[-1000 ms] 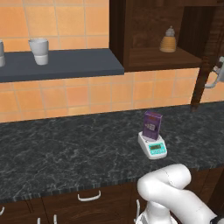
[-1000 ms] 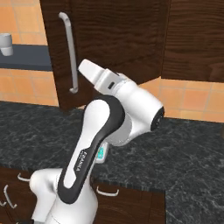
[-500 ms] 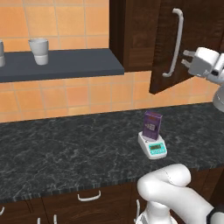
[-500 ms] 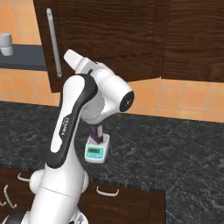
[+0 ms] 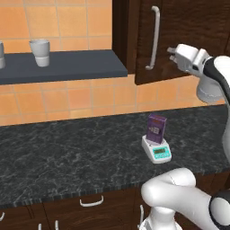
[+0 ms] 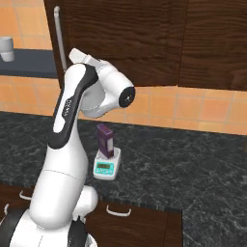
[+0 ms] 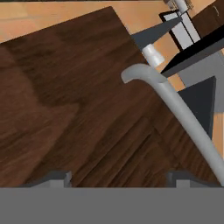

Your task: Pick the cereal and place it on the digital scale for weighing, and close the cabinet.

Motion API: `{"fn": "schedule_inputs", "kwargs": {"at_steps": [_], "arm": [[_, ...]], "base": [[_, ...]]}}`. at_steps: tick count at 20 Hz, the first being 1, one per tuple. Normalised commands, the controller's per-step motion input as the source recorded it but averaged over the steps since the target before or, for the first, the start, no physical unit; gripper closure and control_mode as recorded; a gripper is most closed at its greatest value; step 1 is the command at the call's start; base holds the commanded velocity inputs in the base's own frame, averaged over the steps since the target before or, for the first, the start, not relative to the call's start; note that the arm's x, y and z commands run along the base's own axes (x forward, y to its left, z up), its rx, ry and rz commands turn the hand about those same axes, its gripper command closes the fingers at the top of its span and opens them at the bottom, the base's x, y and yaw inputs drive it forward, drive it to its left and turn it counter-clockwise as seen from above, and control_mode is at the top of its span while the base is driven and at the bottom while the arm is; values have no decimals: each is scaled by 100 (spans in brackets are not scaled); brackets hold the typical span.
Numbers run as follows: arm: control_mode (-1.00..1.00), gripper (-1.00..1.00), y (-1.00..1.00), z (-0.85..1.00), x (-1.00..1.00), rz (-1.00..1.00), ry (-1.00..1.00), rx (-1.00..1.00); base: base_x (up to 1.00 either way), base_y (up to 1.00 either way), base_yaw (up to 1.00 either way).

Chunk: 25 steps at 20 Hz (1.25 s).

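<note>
With the small dark-purple cereal box (image 5: pixel 156 128) already standing upright on the little white digital scale (image 5: pixel 157 151), right of centre in the left base view, the step in hand looks to be shutting the large dark-brown wooden cabinet (image 5: pixel 179 36) at the upper right. The door hangs a little ajar, its lower edge standing out from the orange tiled wall (image 5: pixel 67 96). To do it well, the white arm's claw (image 5: pixel 172 53) should press flat on the door face beside the long silver bar handle (image 5: pixel 153 38), not hook it, and push along the hinge arc until the door seats flush; a push too near the hinge side would probably slip or stall. The claw sits near the door's lower part, right of the handle; in the hand view its two dark tips show apart at the bottom edge, so it looks spread, pinching nothing. The box shows a pale label patch on its front and stands narrower than the scale, whose teal display (image 6: pixel 103 168) faces forward on the black speckled desk (image 5: pixel 67 148), well below the door.
</note>
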Motion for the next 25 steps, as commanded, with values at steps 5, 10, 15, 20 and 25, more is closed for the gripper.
{"fn": "schedule_inputs", "kwargs": {"at_steps": [5,10,15,20,25], "arm": [[-100,-100,3,0,75,-9,0,-7],[-100,-100,0,-4,75,-3,-3,-4],[-100,-100,0,-18,87,0,-3,-3],[-100,-100,0,-30,97,0,-2,-5],[-100,-100,-14,-94,100,0,-4,-8]], "base": [[0,0,0],[0,0,0],[0,0,0],[0,0,0],[0,0,0]]}}
